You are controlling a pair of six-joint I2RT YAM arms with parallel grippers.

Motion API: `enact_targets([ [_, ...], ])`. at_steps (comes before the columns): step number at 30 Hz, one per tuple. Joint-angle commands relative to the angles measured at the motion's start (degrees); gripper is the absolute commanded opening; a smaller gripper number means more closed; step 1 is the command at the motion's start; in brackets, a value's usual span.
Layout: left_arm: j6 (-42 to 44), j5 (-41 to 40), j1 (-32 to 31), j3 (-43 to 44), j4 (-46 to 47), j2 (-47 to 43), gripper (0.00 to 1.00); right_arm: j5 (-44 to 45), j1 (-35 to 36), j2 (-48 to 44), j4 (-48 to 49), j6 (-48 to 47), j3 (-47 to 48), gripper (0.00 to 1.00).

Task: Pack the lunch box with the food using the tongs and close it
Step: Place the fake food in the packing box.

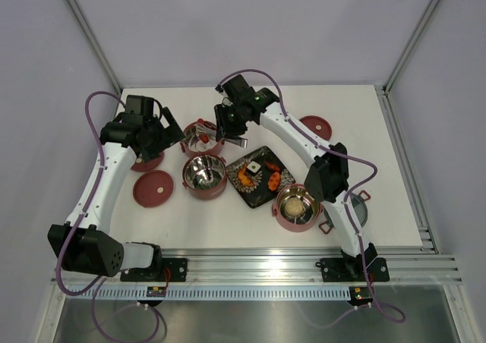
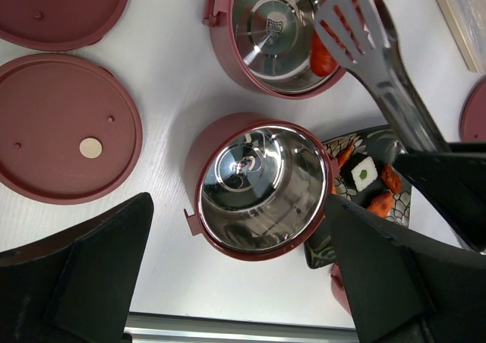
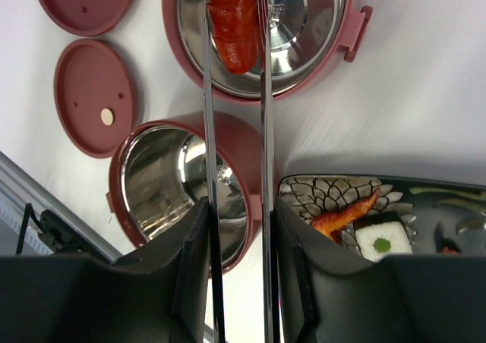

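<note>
The slim metal tongs [image 3: 263, 115] run up between the fingers of my right gripper [image 3: 237, 240], which is shut on them. Their tips pinch a red food chunk [image 3: 234, 20] above the far lunch box bowl [image 3: 304, 70], also seen as the far bowl [image 1: 203, 136]. An empty steel-lined bowl [image 2: 262, 187] lies under my left gripper [image 2: 239, 282], which hangs open with nothing in it. A third bowl [image 1: 295, 206] holds the beige ball. Orange and red pieces [image 1: 247, 174] lie on the black patterned plate [image 1: 262, 195].
Two dark-red disc lids [image 2: 64, 127] [image 2: 64, 9] lie left of the bowls and another lid [image 1: 315, 127] at the back right. The grey top lid [image 1: 358, 210] sits behind the right arm. A translucent case [image 2: 463, 9] lies beyond the plate. A white square [image 3: 382, 240] rests on the plate.
</note>
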Motion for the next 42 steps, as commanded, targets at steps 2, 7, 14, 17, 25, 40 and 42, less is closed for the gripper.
enact_targets([
  [2,-0.8,0.6,0.5,1.5,1.7,-0.5,0.99,-1.1,1.0,2.5,4.7,-1.3,2.8,0.07],
  [7,-1.0,0.9,0.5,1.0,2.1,-0.4,0.99,-0.4,1.0,3.8,6.9,-1.5,2.2,0.08],
  [14,-0.9,1.0,0.8,0.9,2.4,-0.1,0.99,-0.7,1.1,5.6,6.0,-1.6,3.3,0.22],
  [17,-0.9,1.1,0.9,0.9,2.4,0.0,0.99,-0.4,1.0,5.7,5.8,-1.7,3.2,0.36],
  [25,-0.9,1.1,0.9,1.1,2.7,0.0,0.99,0.2,1.0,4.9,5.9,-1.9,2.9,0.49],
  [40,-0.9,1.1,0.9,0.9,2.9,-0.2,0.99,3.1,1.0,-3.9,9.3,-2.0,-1.1,0.51],
  [42,-0.5,1.1,0.9,1.1,2.8,-0.2,0.99,5.0,1.0,-6.4,11.2,-2.0,-4.1,0.5],
])
